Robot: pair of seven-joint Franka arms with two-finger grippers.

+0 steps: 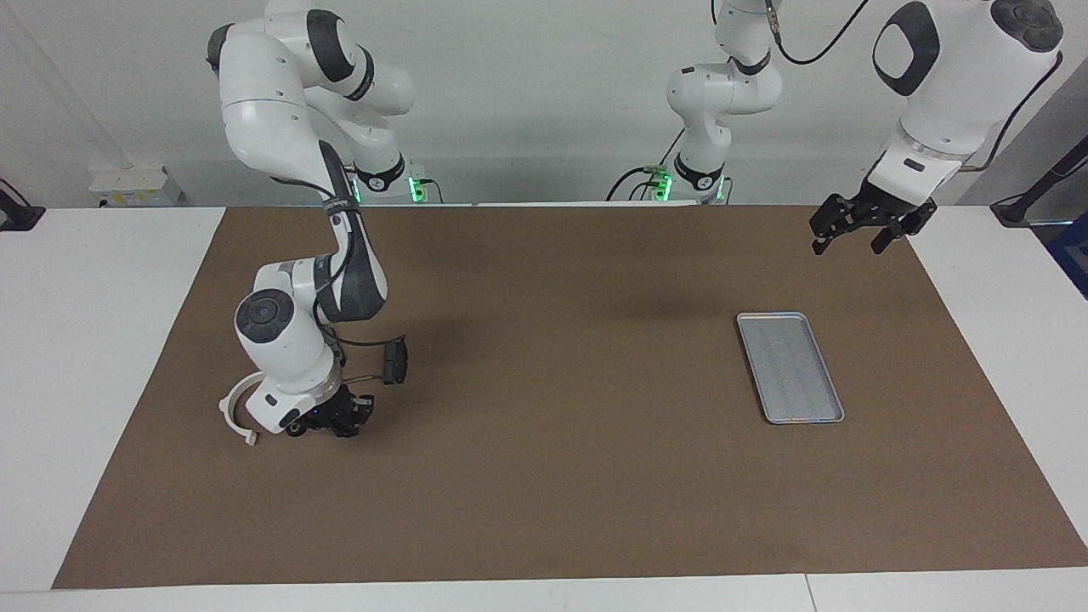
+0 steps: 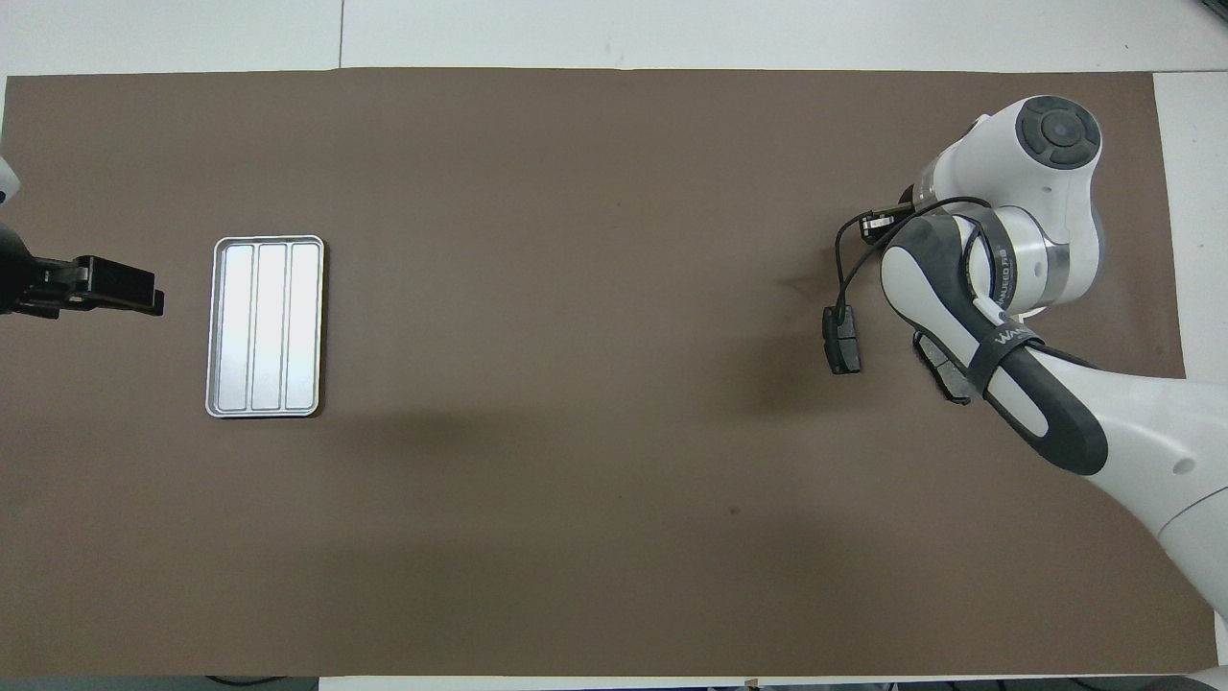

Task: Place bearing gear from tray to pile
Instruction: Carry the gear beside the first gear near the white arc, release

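While left gripper (image 1: 858, 231) waits wide apart | right gripper (image 1: 327, 422) closed beside white bracket (image 1: 234, 412) | tray (image 1: 790, 367) bare

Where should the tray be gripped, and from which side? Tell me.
Best take the tray by its raised rim on the short edge nearer the robots, coming straight down: it lies flat, so only the low rim offers a hold.

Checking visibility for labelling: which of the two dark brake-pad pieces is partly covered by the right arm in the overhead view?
The dark pad toward the right arm's end of the table: the arm's link crosses it. The other pad lies fully exposed beside it.
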